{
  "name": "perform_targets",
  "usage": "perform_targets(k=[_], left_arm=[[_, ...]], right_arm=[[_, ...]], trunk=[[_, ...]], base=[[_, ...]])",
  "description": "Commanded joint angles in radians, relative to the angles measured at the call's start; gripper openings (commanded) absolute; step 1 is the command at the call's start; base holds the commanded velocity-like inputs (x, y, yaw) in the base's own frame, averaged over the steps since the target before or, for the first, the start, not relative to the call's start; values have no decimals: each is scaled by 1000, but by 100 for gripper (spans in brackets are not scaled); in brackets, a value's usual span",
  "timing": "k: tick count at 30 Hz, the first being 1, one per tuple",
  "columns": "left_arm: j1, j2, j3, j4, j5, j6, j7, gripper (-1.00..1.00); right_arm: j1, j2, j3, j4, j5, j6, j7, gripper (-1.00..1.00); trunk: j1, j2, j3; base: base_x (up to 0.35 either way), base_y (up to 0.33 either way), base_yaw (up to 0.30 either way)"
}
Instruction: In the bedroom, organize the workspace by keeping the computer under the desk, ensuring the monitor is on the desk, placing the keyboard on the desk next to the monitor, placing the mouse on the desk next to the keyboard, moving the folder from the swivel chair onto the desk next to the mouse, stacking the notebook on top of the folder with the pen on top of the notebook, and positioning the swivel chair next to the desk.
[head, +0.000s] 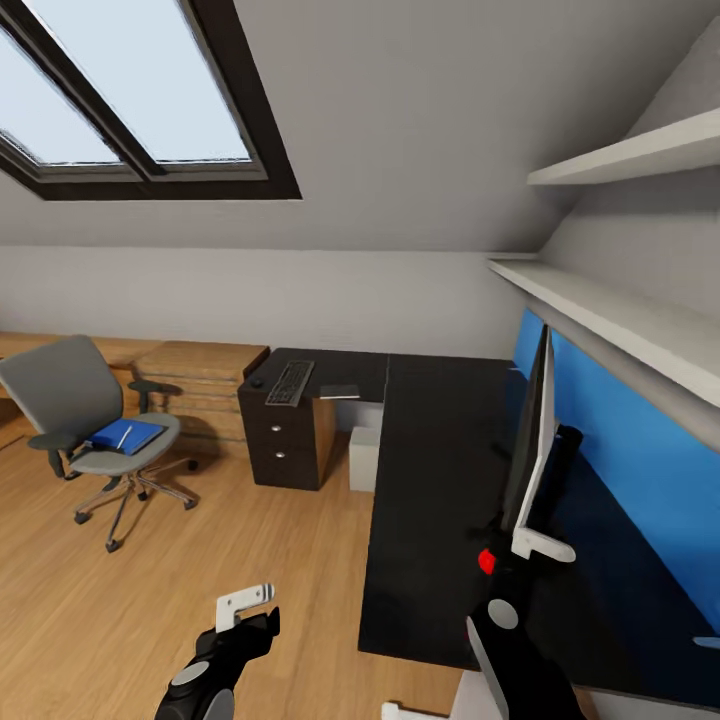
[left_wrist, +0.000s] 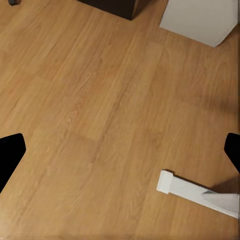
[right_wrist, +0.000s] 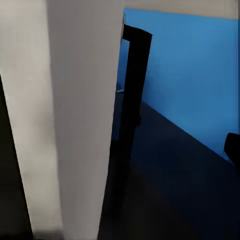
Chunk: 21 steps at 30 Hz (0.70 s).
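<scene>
The black L-shaped desk (head: 430, 470) with its blue back panel (head: 640, 480) runs along the right. The monitor (head: 536, 430) stands on it, seen edge-on, its pale rear face (right_wrist: 75, 110) and black stand (right_wrist: 132, 90) close up in the right wrist view. My right gripper (head: 530, 548) (right_wrist: 120, 150) is open at the screen's lower edge; one black fingertip (right_wrist: 233, 149) shows and the panel hides the other. The keyboard (head: 290, 382), mouse (head: 257, 381) and notebook (head: 340, 391) lie on the desk's far wing. The computer (head: 364, 458) (left_wrist: 200, 20) sits under it. The blue folder (head: 125, 436) rests on the swivel chair (head: 75, 395). My left gripper (head: 247, 608) (left_wrist: 120, 152) hangs open over the floor.
Black drawers (head: 285, 440) with silver knobs stand under the desk's far wing. Light wooden low cabinets (head: 205, 375) line the back wall behind the chair. Two white shelves (head: 620, 310) jut out above the desk. A skylight (head: 130, 90) is overhead. Plank floor (head: 200, 540) spreads at left.
</scene>
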<state>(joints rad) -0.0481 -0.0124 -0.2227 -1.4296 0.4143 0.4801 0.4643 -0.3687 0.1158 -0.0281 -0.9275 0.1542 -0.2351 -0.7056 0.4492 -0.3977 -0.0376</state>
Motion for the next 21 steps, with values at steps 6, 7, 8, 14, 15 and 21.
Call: perform_targets(k=[6,7,8,14,15,21], left_arm=[[-1,0,-1,-2,9,2,10,100],[-1,0,-1,-2,9,3,10,100],[-1,0,-1,-2,9,3,10,100],[-1,0,-1,-2,9,5,10,100],[-1,0,-1,-2,10,5,10,100],[-1,0,-3,-2,10,7,10,100]], right_arm=[[-1,1,-3,0,5,-3,-2,100],[-1,1,-3,0,5,-3,-2,100],[-1,1,-3,0,5,-3,-3,100],[-1,1,-3,0,5,-3,-2,100],[-1,1,-3,0,5,-3,-2,100],[-1,1,-2,0,5,-3,-2,100]], trunk=[[1,-2,-2],[1,-2,-2],[1,-2,-2],[1,-2,-2],[1,-2,-2],[1,-2,-2]], base=[[100,-248,0],[49,-101,0],[25,-51,0],[-1,-20,0],[-85,-32,0],[-190,-147,0]])
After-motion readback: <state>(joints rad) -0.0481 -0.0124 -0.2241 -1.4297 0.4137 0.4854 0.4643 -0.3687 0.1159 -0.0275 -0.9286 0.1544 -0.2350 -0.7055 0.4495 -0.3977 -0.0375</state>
